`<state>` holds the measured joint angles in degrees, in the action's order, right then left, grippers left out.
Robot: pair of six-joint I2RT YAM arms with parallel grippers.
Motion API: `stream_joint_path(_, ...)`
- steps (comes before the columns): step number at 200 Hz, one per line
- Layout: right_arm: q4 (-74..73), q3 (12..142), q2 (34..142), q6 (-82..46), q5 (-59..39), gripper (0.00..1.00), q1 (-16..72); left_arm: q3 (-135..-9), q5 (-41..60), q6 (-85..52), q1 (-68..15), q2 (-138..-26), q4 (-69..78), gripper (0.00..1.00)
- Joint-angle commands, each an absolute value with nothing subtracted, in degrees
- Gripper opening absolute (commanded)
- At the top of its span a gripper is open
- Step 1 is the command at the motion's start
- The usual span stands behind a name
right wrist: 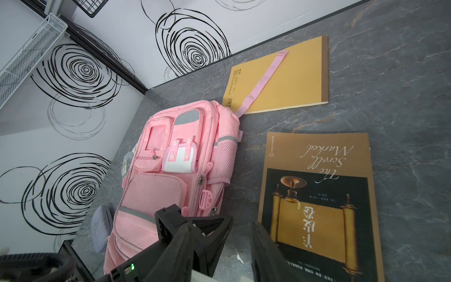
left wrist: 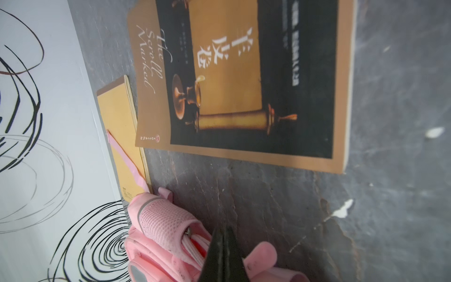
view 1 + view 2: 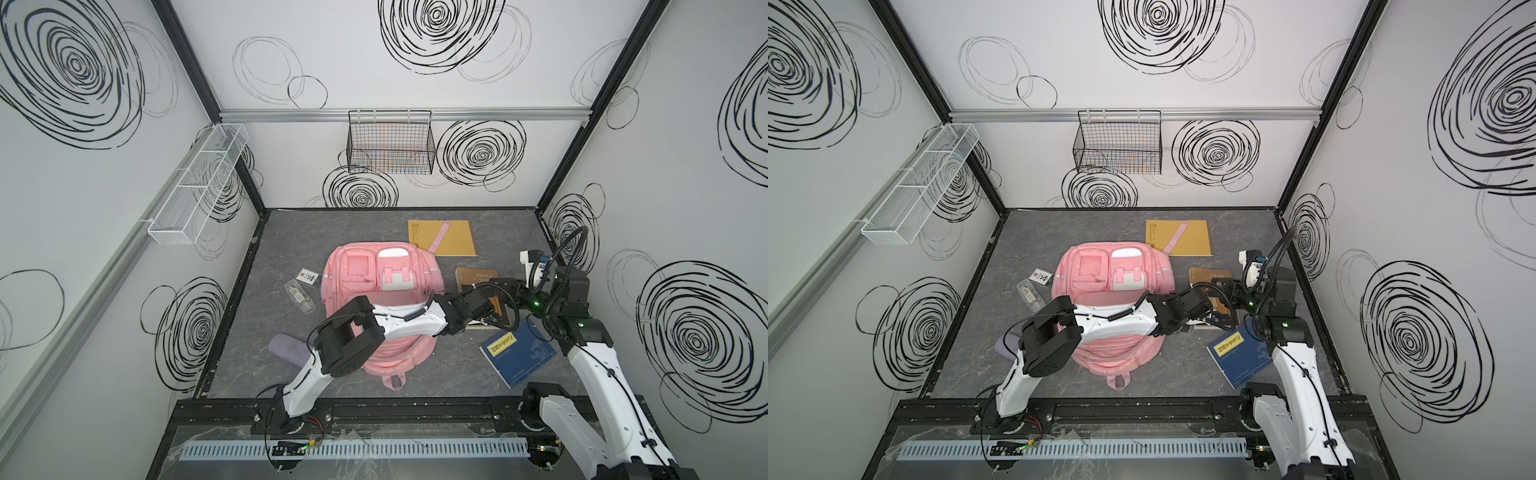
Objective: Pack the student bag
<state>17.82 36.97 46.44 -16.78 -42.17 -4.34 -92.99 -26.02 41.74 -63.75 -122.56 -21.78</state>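
Reaching across the student bag (image 3: pixel 351 297) from its near-left base, the left arm holds its white forearm low and almost level over the bag's middle, with the elbow bent above the bag's near-left corner. The left claw (image 2: pixel 224 234) is fully closed, its two black fingers pressed flat together. It sits at the bag's right side, just beside the mesh side pocket (image 2: pixel 161 224) and a small pink tab (image 2: pixel 261 255). I cannot tell whether anything thin is caught between the fingers.

The right claw (image 1: pixel 223 246) stands partly open and grips nothing. In the right wrist view one finger (image 1: pixel 266 251) overlaps the near-left corner of the brown book (image 1: pixel 317 195), but I cannot tell whether it touches. The right arm rises from its near-right base and folds at an elbow close to the right wall. Its wrist and claw point leftward above the brown book, so both wrists crowd together there in both top views.

The bag lies flat, front up, in the middle of the gray table (image 3: pixel 311 232), with its pockets toward the far wall and its handle loop toward the near edge. Its pink strap (image 3: pixel 440 237) lies over the yellow pad (image 3: pixel 461 243) at the far right. The brown book lies just right of the bag, and a blue book (image 3: pixel 519 353) lies nearer, turned askew.
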Motion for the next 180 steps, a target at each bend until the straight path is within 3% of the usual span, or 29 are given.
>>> stream_joint_path(1,15.78,36.04,47.21,-17.7,-44.13,0.42,-3.8,-91.41,-21.52,37.7,-63.05,-116.08,-17.45,0.0)
stream_joint_path(40,16.73,35.71,50.79,-17.78,-45.59,0.42,-2.47,-82.63,-12.71,34.94,-60.74,-107.9,-10.17,0.01)
stream_joint_path(46,16.76,35.62,51.02,-17.84,-45.72,0.42,-2.29,-82.11,-12.4,36.32,-60.73,-107.59,-10.47,0.33)
stream_joint_path(51,16.71,35.45,51.13,-17.96,-45.79,0.42,-2.16,-81.88,-12.44,37.54,-60.83,-107.62,-10.87,0.54)
stream_joint_path(55,16.52,35.26,51.09,-18.04,-45.76,0.42,-2.05,-81.85,-12.53,38.83,-60.95,-107.85,-11.44,0.64)
stream_joint_path(60,16.29,34.99,51.01,-18.16,-45.77,0.42,-2.0,-82.26,-12.57,40.6,-61.14,-108.29,-12.84,0.68)
stream_joint_path(180,17.85,32.43,39.78,-20.93,-40.72,0.42,-3.87,-101.38,-19.24,49.21,-61.34,-126.28,-36.94,0.65)
